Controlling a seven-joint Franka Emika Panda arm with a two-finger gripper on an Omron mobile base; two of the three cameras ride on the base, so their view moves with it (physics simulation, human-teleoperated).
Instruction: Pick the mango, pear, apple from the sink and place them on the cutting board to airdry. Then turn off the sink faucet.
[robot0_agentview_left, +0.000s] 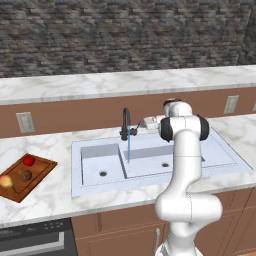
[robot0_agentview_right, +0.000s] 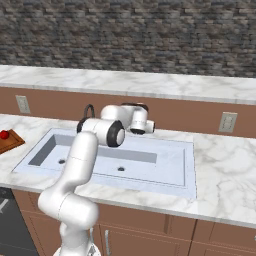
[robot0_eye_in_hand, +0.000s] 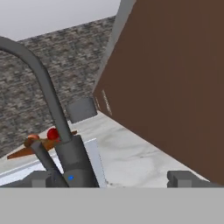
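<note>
While water runs, spread fingers (robot0_eye_in_hand: 43, 178) apparently flank faucet (robot0_agentview_left: 125, 125).

A white marble counter (robot0_agentview_left: 45, 200) is seen, with the sink (robot0_agentview_left: 90, 187) set into it. The cutting board (robot0_agentview_left: 37, 172) lies flat on the counter to the sink's left, set back from the front edge.
</note>
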